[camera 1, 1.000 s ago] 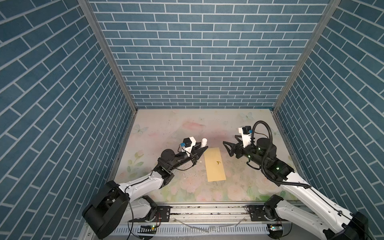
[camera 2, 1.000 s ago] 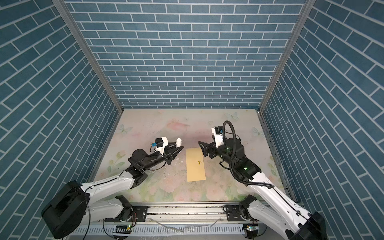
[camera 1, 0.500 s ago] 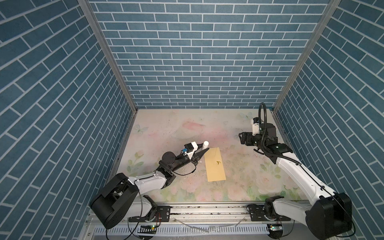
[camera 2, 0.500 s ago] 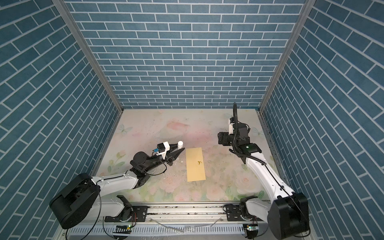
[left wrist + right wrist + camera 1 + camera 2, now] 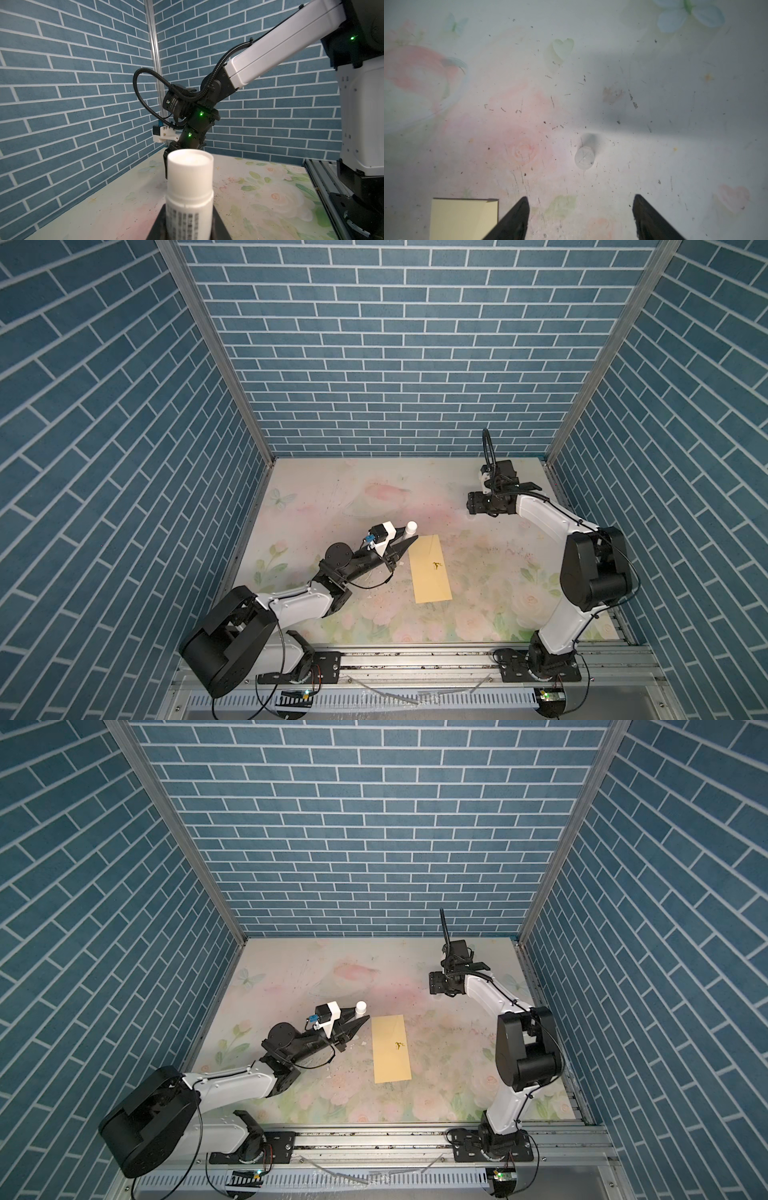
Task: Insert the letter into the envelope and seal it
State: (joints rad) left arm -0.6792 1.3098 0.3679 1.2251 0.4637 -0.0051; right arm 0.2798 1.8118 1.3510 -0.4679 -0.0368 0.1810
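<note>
Blue brick-patterned walls [image 5: 395,364] close the cell on three sides, with metal posts in the far corners. The table [image 5: 332,497] between them is pale, printed with faded roses, butterflies and hearts, and flecked with dark scuffs and specks. A metal rail [image 5: 415,659] along its near edge carries both arm bases.

The right arm [image 5: 270,45] reaches to the far right part of the table. The right gripper [image 5: 580,197] points down at the surface there. Its two black fingers [image 5: 517,218] stand wide apart with nothing between them, touching nothing.

The left arm [image 5: 291,605] reaches high over the near left of the table. The left gripper [image 5: 403,545] is clamped on the glue stick [image 5: 190,187], a white tube with printed text on its body. The tube's round end sticks out past the fingertips, raised off the surface.

The envelope [image 5: 429,568], plain yellow-tan, lies flat near the middle of the table in both top views. Its long side runs from near to far, and there is a small dark mark [image 5: 436,565] on its face. Its far left corner appears just beside the left gripper's tips, but they are well above it and do not touch it. One corner [image 5: 464,218] also shows in the right wrist view, beside a finger.

A small pale round cap [image 5: 584,158] stands on the table ahead of the right gripper's open fingers, clear of both.
</note>
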